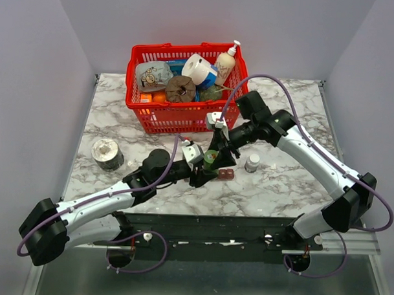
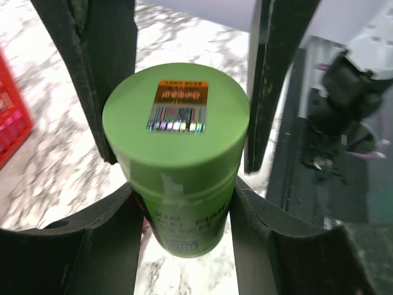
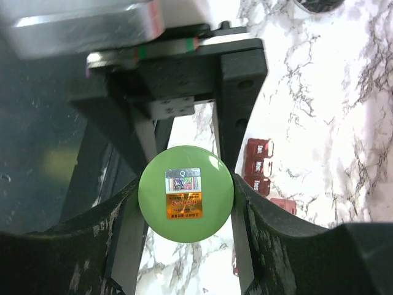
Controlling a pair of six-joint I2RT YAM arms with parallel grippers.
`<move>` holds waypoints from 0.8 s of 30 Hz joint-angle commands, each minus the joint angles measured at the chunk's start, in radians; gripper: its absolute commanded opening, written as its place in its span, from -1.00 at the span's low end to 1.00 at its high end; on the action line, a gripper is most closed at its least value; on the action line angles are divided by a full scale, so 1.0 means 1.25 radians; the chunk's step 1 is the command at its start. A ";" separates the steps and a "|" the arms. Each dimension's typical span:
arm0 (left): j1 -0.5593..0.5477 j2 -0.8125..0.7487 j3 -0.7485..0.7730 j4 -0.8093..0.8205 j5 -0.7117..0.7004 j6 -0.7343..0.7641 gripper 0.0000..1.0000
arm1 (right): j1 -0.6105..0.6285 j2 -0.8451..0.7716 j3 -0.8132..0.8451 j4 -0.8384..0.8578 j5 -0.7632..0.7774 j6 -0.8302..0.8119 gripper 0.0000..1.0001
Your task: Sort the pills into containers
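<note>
A small green cylindrical bottle (image 1: 211,159) is held in the air above mid-table by both grippers. My left gripper (image 2: 184,192) is shut on the bottle's body (image 2: 184,209) from the near side. My right gripper (image 3: 186,189) is shut on its green cap (image 3: 186,193), which carries a hologram sticker. The right gripper's black fingers (image 2: 92,74) show around the cap in the left wrist view. The containers (image 1: 225,174), a dark red-brown strip of lidded day compartments, lie on the marble just right of the bottle. In the right wrist view the containers (image 3: 258,167) show lids marked Sun, Mon and Tues. No pills show.
A tiny clear bottle with a grey-white cap (image 1: 252,164) stands right of the strip. A red basket (image 1: 178,118) full of items sits at the back. A round grey tin (image 1: 107,153) stands at the left. The table's near edge (image 1: 246,214) lies close behind the grippers.
</note>
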 commanded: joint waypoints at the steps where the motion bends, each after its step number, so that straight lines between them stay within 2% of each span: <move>1: -0.008 0.018 0.044 0.078 -0.254 0.093 -1.00 | 0.004 0.014 -0.034 -0.011 -0.018 0.217 -0.40; 3: -0.010 0.021 0.037 0.090 -0.246 0.090 -1.00 | 0.003 0.015 -0.033 -0.012 -0.008 0.209 -0.50; 8: -0.010 0.013 0.035 0.067 -0.221 0.093 -1.00 | 0.003 0.009 -0.039 -0.016 0.023 0.190 -0.47; 11: -0.010 0.005 0.036 0.033 -0.200 0.116 -1.00 | 0.002 0.006 -0.032 -0.020 0.032 0.182 -0.28; 12: -0.008 0.005 0.036 0.026 -0.197 0.117 -1.00 | 0.002 0.006 -0.029 -0.023 0.032 0.181 -0.10; 14: -0.008 0.002 0.035 0.013 -0.191 0.117 -1.00 | 0.002 0.008 -0.026 -0.023 0.030 0.182 -0.06; 16: -0.007 -0.004 0.030 0.012 -0.191 0.116 -1.00 | 0.001 0.012 -0.022 -0.025 0.029 0.182 -0.12; 17: -0.008 -0.005 0.028 0.012 -0.194 0.113 -1.00 | 0.001 0.012 -0.022 -0.023 0.029 0.186 -0.22; 18: -0.008 -0.008 0.026 0.013 -0.197 0.112 -1.00 | -0.001 0.013 -0.021 -0.023 0.029 0.188 -0.41; 20: -0.007 -0.015 0.026 0.014 -0.210 0.109 -1.00 | -0.010 0.008 -0.024 -0.015 0.017 0.194 -0.55; 21: -0.007 -0.015 0.026 0.014 -0.216 0.100 -0.89 | -0.015 0.004 -0.028 -0.010 0.018 0.198 -0.65; 22: -0.006 -0.021 0.026 0.013 -0.223 0.100 -0.39 | -0.020 -0.003 -0.035 0.001 0.022 0.199 -0.66; 24: -0.001 -0.033 0.014 0.024 -0.230 0.074 0.09 | -0.040 -0.014 -0.044 0.013 0.022 0.208 -0.69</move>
